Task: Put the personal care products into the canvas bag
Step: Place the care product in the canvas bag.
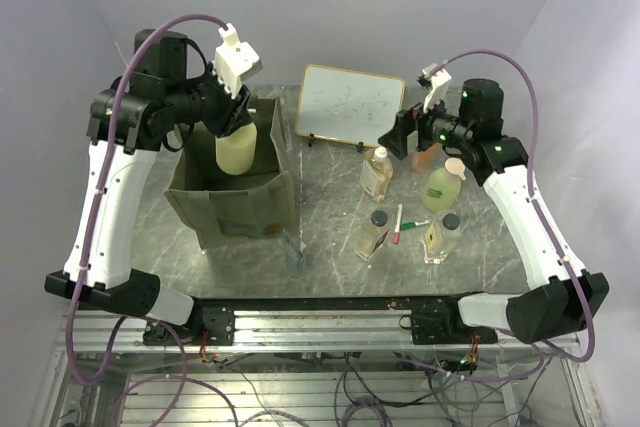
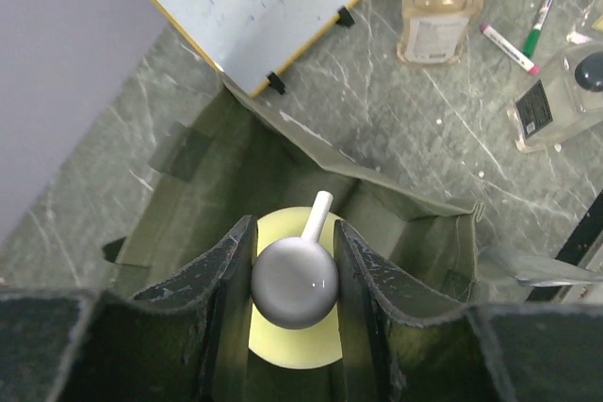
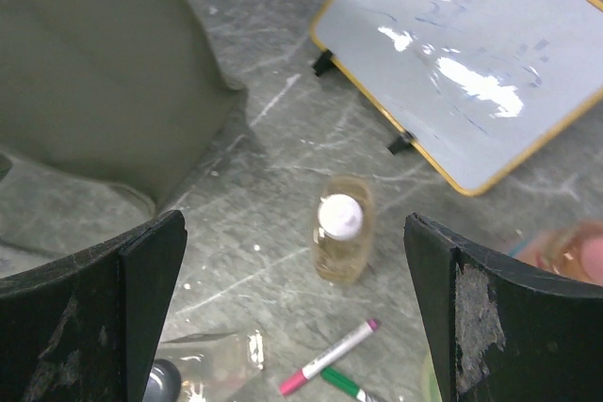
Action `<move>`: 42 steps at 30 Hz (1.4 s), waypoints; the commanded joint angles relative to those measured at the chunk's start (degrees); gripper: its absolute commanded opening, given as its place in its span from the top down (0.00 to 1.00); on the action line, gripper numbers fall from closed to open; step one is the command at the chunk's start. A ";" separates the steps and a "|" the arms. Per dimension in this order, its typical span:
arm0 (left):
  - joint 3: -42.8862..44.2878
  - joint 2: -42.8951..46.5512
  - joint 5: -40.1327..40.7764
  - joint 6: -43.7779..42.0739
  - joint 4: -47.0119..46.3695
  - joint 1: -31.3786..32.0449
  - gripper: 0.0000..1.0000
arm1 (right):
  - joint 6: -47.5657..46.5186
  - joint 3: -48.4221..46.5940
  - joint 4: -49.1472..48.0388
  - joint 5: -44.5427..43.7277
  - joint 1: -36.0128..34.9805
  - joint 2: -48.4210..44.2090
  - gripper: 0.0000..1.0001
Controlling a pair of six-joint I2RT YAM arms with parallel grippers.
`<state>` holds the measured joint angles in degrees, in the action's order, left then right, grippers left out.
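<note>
Hanging at the open mouth of the canvas bag [image 1: 235, 205], left of centre in the top view, the yellow-green bottle [image 1: 238, 152] is clamped in your left claw [image 2: 293, 233]. Your right claw [image 3: 292, 228] stands wide apart above the clear amber bottle [image 3: 341, 233], which stands on the surface [image 1: 330, 217].

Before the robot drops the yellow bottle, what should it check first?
1. The left gripper clamps the yellow-green pump bottle: ok.
2. The bottle hangs over the open mouth of the canvas bag: ok.
3. The bag stands upright with its mouth open: ok.
4. Room under the bottle inside the bag: cannot tell.
5. The right gripper is open and away from the bag, above the amber bottle: ok.
</note>
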<state>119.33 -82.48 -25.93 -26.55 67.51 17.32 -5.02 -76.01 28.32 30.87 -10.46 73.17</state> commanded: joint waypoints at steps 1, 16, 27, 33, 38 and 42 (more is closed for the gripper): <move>-5.25 3.94 1.08 1.08 -10.86 -0.67 0.93 | -0.63 -3.07 -1.08 0.24 -4.50 1.75 0.00; -33.11 9.71 5.97 2.66 -29.86 -0.62 0.93 | -0.35 -3.97 -2.33 -0.02 -10.81 3.87 0.00; -45.46 7.37 8.12 6.15 -45.71 -0.63 0.93 | -1.47 -0.02 -2.22 -3.29 -10.72 0.89 0.00; -48.01 5.70 6.74 8.81 -50.64 -0.62 0.93 | -1.76 0.24 -2.20 -3.98 -10.34 0.79 0.00; -49.52 4.54 5.95 9.60 -52.12 -0.62 0.93 | -1.93 0.41 -2.21 -4.39 -9.91 0.65 0.00; -50.57 3.61 4.86 9.55 -52.71 -0.54 0.93 | -1.71 1.01 -2.46 -4.34 -9.16 0.25 0.00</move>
<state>68.18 -79.26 -18.20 -17.58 24.14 17.08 -6.44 -76.03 26.85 27.20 -20.40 75.00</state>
